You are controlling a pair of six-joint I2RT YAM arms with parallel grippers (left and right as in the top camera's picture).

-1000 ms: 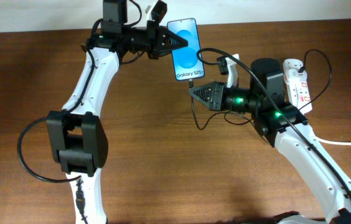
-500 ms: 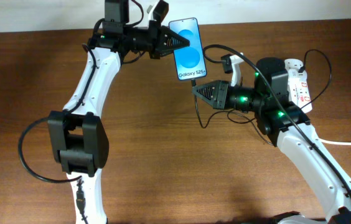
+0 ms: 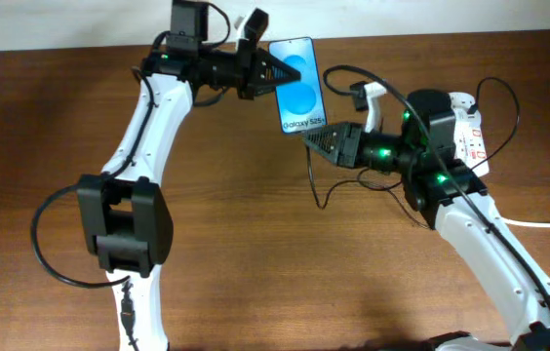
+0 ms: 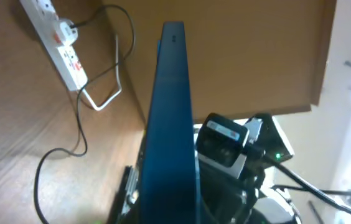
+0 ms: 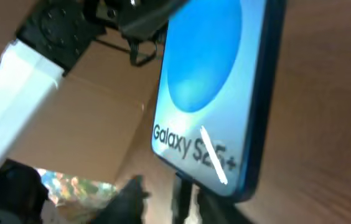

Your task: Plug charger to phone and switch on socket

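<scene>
My left gripper (image 3: 275, 73) is shut on the phone (image 3: 300, 82) and holds it above the far middle of the table, blue screen up. In the left wrist view the phone (image 4: 172, 118) shows edge-on between the fingers (image 4: 163, 202). My right gripper (image 3: 317, 137) is letting go of the charger plug (image 5: 185, 190) at the phone's bottom edge (image 5: 213, 93). The plug is seated. The thin black charger cable (image 3: 311, 177) hangs below it. The white socket strip (image 3: 468, 132) lies at the far right, partly hidden by my right arm.
The socket strip (image 4: 63, 43) has a white adapter plugged in, with the thin cable (image 4: 79, 124) looping over the wooden table. The thick white lead (image 3: 548, 225) runs off the right edge. The left arm's base (image 3: 124, 229) stands at the left.
Both grippers have barely moved. The right gripper has started to open, letting go of the plug at the phone's bottom edge. The phone has tilted slightly.
</scene>
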